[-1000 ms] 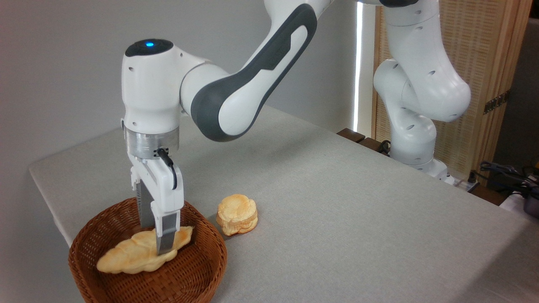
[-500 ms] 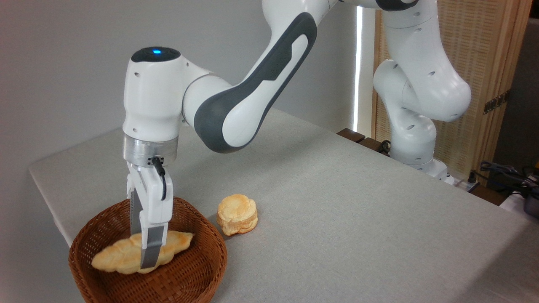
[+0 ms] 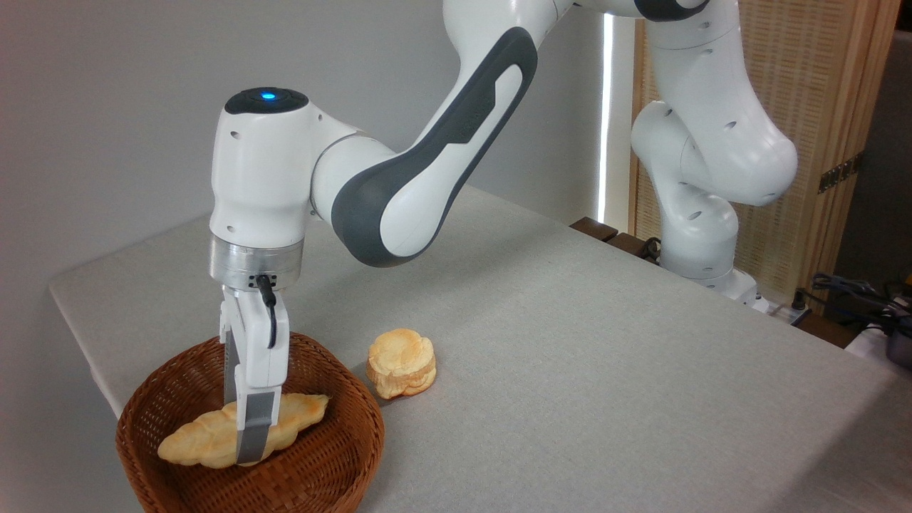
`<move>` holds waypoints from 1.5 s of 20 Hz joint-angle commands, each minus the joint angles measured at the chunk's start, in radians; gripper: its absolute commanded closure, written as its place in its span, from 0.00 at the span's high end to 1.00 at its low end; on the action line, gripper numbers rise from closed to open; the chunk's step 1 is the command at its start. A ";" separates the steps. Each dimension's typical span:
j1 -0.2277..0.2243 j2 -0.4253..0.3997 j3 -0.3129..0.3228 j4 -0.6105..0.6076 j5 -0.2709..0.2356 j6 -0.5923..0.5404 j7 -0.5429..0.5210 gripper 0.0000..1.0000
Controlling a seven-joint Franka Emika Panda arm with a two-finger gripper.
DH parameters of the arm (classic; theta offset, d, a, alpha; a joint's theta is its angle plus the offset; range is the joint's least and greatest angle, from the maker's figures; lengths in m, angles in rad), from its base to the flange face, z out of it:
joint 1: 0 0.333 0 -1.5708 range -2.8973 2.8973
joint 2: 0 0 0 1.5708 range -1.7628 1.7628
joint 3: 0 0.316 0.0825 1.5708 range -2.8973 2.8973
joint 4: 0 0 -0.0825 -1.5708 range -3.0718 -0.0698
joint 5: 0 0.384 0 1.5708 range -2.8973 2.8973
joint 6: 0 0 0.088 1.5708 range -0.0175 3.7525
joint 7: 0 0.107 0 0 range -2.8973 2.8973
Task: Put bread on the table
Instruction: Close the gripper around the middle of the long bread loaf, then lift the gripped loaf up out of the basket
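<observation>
bread [image 3: 214, 438] sits with its middle between the open fingers of the tool [image 3: 246, 445], inside the wicker basket [image 3: 342, 456] directly below the tool. right of the tool, a round bun [image 3: 401, 362] rests on the counter [image 3: 605, 356].

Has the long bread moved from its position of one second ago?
Yes. The bread has shifted slightly down against the fixed basket; its left tip now lies nearer the basket's left wall.
</observation>
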 commanded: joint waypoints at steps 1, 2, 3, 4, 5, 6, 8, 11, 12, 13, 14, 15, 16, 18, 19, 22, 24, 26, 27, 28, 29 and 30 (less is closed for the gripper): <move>0.002 0.009 0.001 0.014 -0.014 0.006 0.022 0.50; 0.002 0.009 -0.001 0.014 -0.014 0.006 0.022 0.50; 0.002 0.009 -0.001 0.014 -0.015 0.006 0.022 0.50; 0.002 0.009 -0.001 0.014 -0.015 0.006 0.022 0.51; 0.002 0.009 -0.001 0.014 -0.015 0.006 0.022 0.52; 0.002 0.008 0.001 0.014 -0.015 0.005 0.022 0.53; 0.002 0.006 0.002 0.014 -0.015 0.005 0.024 0.55; 0.004 0.006 0.002 0.014 -0.015 0.005 0.024 0.55; 0.004 0.005 0.002 0.014 -0.014 0.005 0.024 0.55; 0.004 0.002 0.004 0.014 -0.015 0.003 0.024 0.56; 0.004 0.000 0.004 0.014 -0.015 0.003 0.024 0.56; 0.005 0.000 0.004 0.014 -0.015 0.003 0.024 0.56; 0.005 -0.002 0.004 0.015 -0.020 0.002 0.019 0.56; 0.005 -0.018 0.004 0.017 -0.038 -0.006 -0.011 0.63; 0.005 -0.029 0.004 0.017 -0.049 -0.017 -0.042 0.63; 0.005 -0.069 0.007 0.017 -0.049 -0.041 -0.134 0.63; 0.005 -0.097 0.028 0.017 -0.052 -0.061 -0.160 0.62; 0.005 -0.124 0.035 0.017 -0.070 -0.082 -0.183 0.62; 0.005 -0.136 0.038 0.017 -0.090 -0.095 -0.188 0.62; 0.005 -0.155 0.045 0.017 -0.097 -0.125 -0.188 0.62; 0.005 -0.175 0.048 0.015 -0.097 -0.171 -0.188 0.62; 0.005 -0.195 0.049 0.015 -0.098 -0.219 -0.188 0.62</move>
